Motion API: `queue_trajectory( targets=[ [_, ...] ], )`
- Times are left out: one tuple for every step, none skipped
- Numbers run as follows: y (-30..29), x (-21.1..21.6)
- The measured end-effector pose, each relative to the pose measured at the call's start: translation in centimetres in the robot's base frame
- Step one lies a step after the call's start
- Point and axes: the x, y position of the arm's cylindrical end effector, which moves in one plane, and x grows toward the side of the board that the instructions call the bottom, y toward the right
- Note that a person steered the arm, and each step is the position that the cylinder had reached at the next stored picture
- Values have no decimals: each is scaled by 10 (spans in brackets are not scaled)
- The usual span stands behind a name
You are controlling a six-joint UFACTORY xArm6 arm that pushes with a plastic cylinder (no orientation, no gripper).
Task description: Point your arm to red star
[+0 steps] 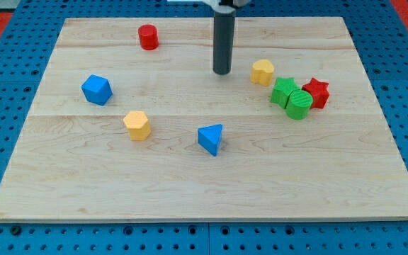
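Observation:
The red star (318, 92) lies at the view's right on the wooden board (204, 184), touching a green cylinder (299, 103) on its left. My tip (222, 71) stands near the top middle of the board, well to the left of the red star. A yellow block (263, 71) lies between my tip and the star, just right of the tip and apart from it.
A green block (283, 92) sits against the green cylinder. A red cylinder (148, 37) is at the top left. A blue block (96, 89) is at the left, a yellow block (137, 125) below it, a blue triangle (210, 138) at the middle.

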Motion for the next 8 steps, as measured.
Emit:
queue_trajectory(
  targets=[
    [13, -5],
    [68, 15],
    [101, 23],
    [61, -4],
    [34, -13],
    [33, -13],
    [33, -13],
    [33, -14]
  ],
)
